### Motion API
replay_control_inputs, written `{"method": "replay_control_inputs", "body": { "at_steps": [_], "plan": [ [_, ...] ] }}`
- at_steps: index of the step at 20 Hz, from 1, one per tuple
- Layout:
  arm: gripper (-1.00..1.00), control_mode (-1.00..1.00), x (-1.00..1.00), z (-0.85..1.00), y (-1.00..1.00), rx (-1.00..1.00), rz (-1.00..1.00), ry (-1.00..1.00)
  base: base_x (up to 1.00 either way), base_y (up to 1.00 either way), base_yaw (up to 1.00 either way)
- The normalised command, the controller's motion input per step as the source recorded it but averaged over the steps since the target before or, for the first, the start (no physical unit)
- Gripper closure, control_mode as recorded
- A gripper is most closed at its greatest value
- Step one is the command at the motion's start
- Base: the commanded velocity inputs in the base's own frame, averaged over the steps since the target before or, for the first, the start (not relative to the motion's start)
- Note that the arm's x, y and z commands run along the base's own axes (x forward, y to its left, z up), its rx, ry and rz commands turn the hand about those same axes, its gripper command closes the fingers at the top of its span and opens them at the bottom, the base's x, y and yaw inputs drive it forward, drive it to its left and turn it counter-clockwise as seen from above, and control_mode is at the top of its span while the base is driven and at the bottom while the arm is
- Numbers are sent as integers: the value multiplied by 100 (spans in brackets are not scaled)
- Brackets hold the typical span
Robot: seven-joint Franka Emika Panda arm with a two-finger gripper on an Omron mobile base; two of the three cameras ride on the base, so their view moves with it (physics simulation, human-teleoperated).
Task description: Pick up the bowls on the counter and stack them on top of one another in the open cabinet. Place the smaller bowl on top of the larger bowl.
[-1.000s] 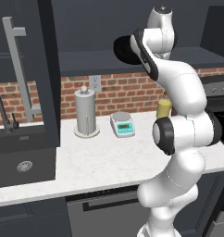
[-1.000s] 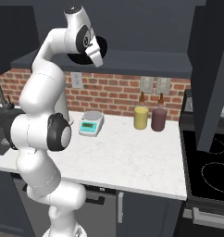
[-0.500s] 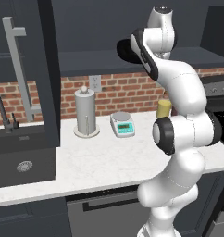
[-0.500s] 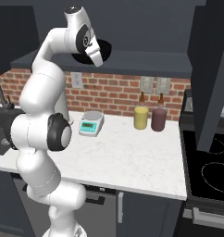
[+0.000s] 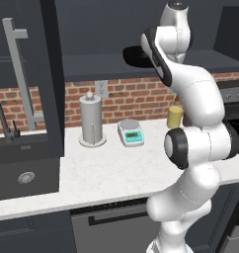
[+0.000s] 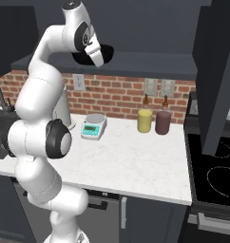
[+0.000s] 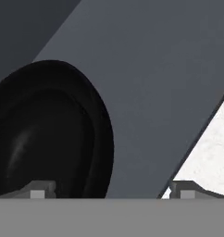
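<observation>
Black and glossy, one bowl (image 5: 135,56) on the dark shelf of the open cabinet (image 5: 92,65) in the left base view, partly behind the raised white arm. One tall cabinet door (image 5: 20,74) at left with one long grey bar handle (image 5: 19,69). On the white marbled counter (image 5: 111,173): one paper-towel holder (image 5: 91,120), one small scale (image 5: 130,132), one yellow jar (image 5: 175,116) half hidden by the arm. One black sink basin (image 5: 22,170) and one dark tap (image 5: 3,118) at left.

From the right base view, the same single bowl (image 6: 102,51) on the shelf of the cabinet (image 6: 150,64), with the hand just in front of it; gripper tips hidden behind the hand, so no telling spread or closed here. On the counter (image 6: 131,161): one scale (image 6: 93,126), one yellow jar (image 6: 145,119), one dark purple jar (image 6: 163,122), standing side by side. One black stovetop (image 6: 214,171) at right.

In the hand view, one black bowl (image 7: 51,134) at left on the grey shelf (image 7: 151,78), a wedge of white counter (image 7: 211,152) at lower right. Gripper (image 7: 109,192) spread wide, two fingertips (image 7: 37,190) well apart at the bottom edge, the left one in front of the bowl; whether touching it, cannot tell.
</observation>
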Motion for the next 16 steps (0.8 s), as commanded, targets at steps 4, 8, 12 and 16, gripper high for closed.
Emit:
{"method": "replay_control_inputs", "body": {
  "at_steps": [4,8,12,16],
  "plan": [
    [-100,-100,-100,14,0,0,0,-13,0,0,0],
    [-100,-100,-100,5,1,-1,4,-7,0,0,0],
    [-100,-100,-100,-2,11,-8,7,-5,0,0,0],
    [-100,-100,-76,-20,6,-7,7,-4,0,0,0]
  ]
}}
